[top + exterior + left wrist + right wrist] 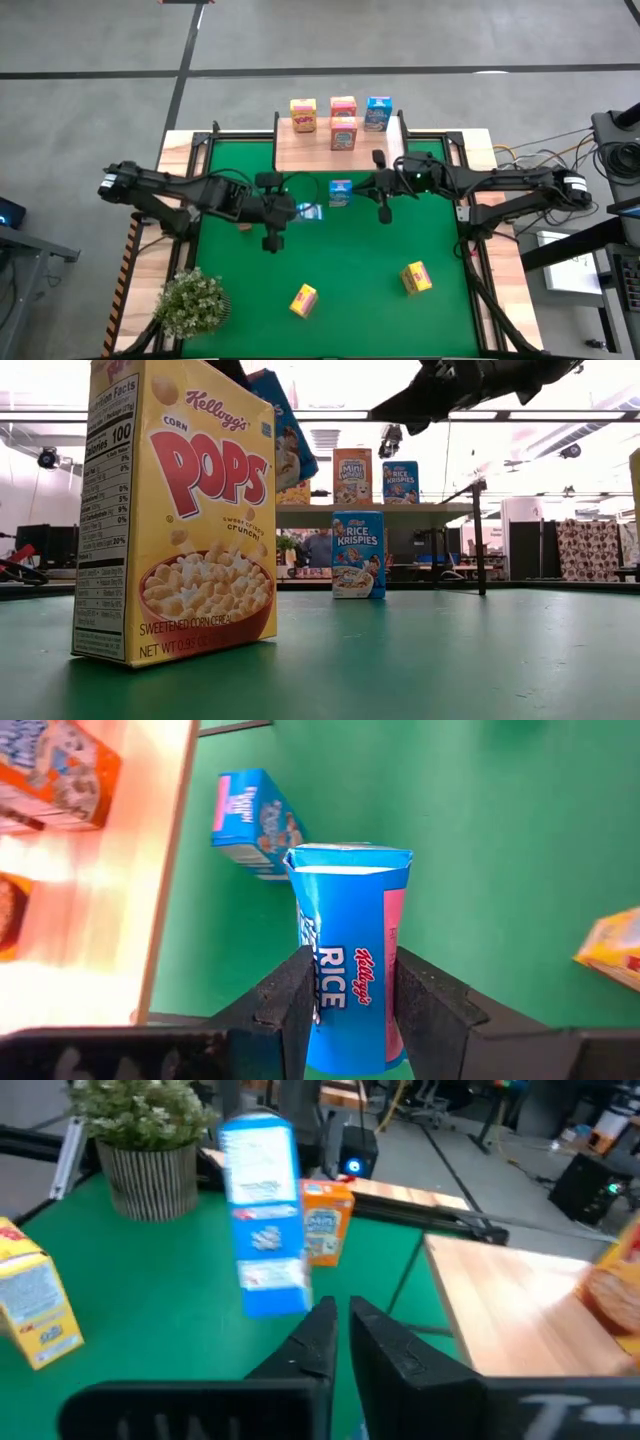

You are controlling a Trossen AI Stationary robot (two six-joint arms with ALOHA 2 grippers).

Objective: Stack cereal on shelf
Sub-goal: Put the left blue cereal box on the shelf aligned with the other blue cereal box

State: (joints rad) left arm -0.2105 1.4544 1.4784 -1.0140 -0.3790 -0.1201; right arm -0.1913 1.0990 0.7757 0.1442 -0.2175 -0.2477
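Observation:
The shelf (pixel 300 152) stands at the mat's far edge with a yellow, two orange-pink and a blue cereal box (pixel 377 113) on its top. In front of it a blue box (pixel 340 192) stands upright on its base on the green mat. My left gripper (pixel 298 212), left of that box, is shut on another blue Rice Krispies box (pixel 350 950), raised and tilted in the low view (pixel 288 450). My right gripper (pixel 365 186) hovers right of the standing box, above it, shut and holding nothing (pixel 340 1320). My left gripper pinches the blue box between its two fingers (pixel 296 1005), one on each of two opposite sides (pixel 322 982), at the end nearest the wrist. The fingers slant downward, and the box sticks out beyond them along their line. It is lifted clear of the mat.
Two yellow boxes (pixel 303 299) (pixel 416 277) stand on the near part of the mat, one close to the low camera (pixel 175 510). An orange-pink box (pixel 325 1225) stands under the left arm. A potted plant (pixel 190 302) sits at the near left corner.

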